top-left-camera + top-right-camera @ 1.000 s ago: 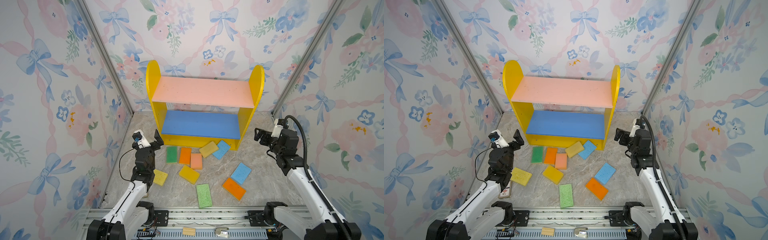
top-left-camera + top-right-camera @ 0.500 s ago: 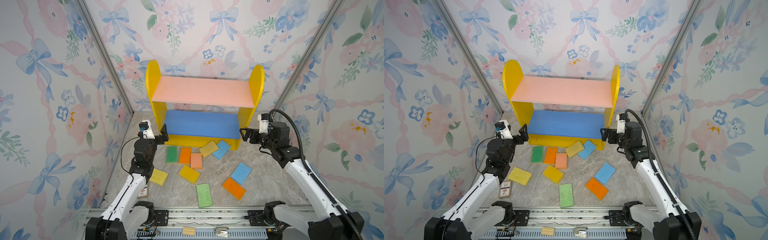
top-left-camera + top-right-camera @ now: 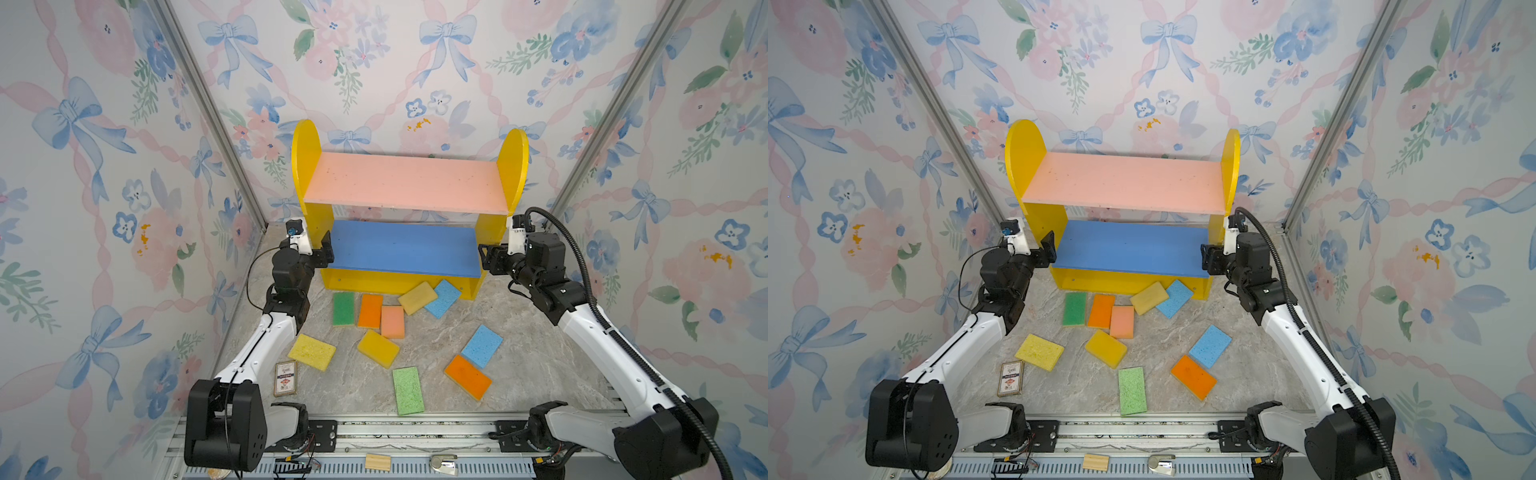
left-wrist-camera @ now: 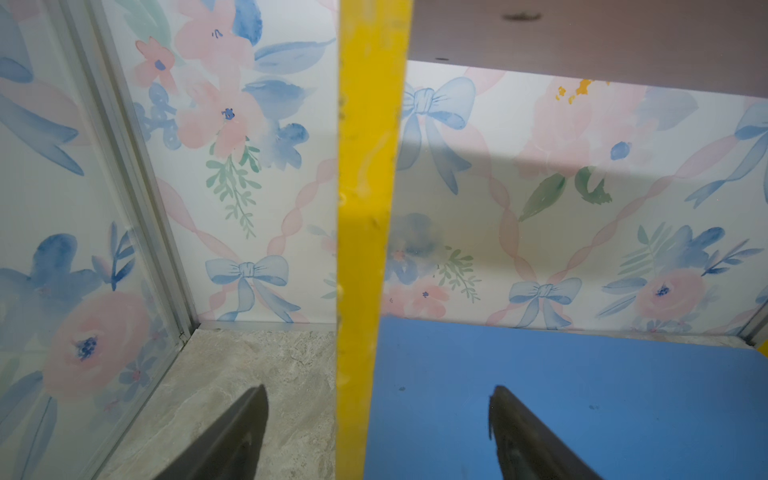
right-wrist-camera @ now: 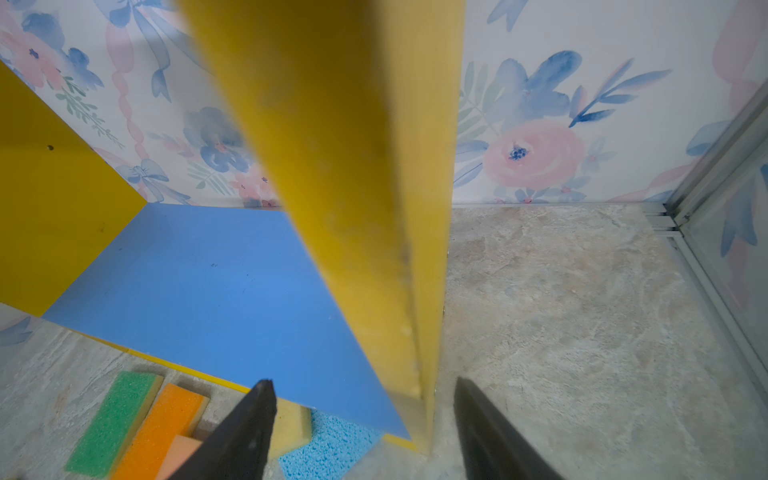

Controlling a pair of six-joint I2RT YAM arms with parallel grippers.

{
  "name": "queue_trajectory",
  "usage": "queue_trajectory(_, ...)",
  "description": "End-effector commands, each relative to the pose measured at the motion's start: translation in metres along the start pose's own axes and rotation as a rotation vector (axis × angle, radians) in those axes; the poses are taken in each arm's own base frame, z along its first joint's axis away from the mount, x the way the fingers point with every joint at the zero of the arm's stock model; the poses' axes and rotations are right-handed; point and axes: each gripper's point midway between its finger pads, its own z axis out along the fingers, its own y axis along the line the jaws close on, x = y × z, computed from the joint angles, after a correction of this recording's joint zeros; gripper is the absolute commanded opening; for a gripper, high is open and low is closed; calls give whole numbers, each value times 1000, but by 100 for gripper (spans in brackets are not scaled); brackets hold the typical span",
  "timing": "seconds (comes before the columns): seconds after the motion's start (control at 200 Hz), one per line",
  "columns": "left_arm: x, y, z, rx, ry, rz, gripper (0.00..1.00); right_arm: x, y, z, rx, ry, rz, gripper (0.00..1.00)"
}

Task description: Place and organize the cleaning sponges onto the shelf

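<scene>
Both arms have swung in from the open floor and are now reaching at the shelf point(image 3: 405, 180), which is standing against the back wall. The left gripper point(image 3: 326, 249) is straddling the left side panel point(image 4: 365, 208), its fingers point(image 4: 245, 428) parted with a gap on each side, holding nothing. The cleaning sponges point(image 3: 378, 348) are all lying on the table point(image 3: 532, 365) in front of the shelf, none on either board. They are running from a yellow sponge point(image 3: 311, 352) by the left arm, past a row of green, orange and peach ones, to an orange sponge point(image 3: 467, 376). The right gripper point(image 3: 484, 257) is straddling the right side panel point(image 5: 353, 187), likewise spread and empty. Its fingers seem clear of the wood, though the close view is blurred.
</scene>
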Motion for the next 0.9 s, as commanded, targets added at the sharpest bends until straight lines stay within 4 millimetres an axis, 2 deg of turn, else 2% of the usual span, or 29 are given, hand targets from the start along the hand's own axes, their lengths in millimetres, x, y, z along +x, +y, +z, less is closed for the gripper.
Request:
queue_trajectory(0.0, -24, -3, 12, 15, -69, 44, 78, -24, -1, 0, 32, -68, -9, 69)
queue_trajectory(0.205, -30, 7, 27, -45, -98, 69, 62, -27, 0, 12, 30, -59, -5, 67)
queue_trajectory(0.31, -30, 5, 30, -30, -107, 70, 53, -28, 1, 19, 26, -52, 2, 59)
queue_trajectory(0.435, -29, -1, 35, 2, -102, 73, 44, -29, 2, 23, 27, -49, 6, 39)
queue_trajectory(0.515, -28, -4, 38, 20, -100, 64, 32, -30, 2, 24, 29, -48, 3, 31)
queue_trajectory(0.585, -26, -7, 38, 39, -96, 64, 16, -30, 2, 23, 33, -48, 6, 26)
queue_trajectory(0.64, -26, -9, 37, 52, -95, 62, 7, -31, 1, 21, 36, -52, 7, 24)
queue_trajectory(0.69, -27, -11, 34, 62, -98, 62, 4, -30, 1, 19, 33, -54, 6, 20)
queue_trajectory(0.895, -37, -13, 16, 77, -125, 36, 2, -30, 0, 11, 39, -62, 4, 6)
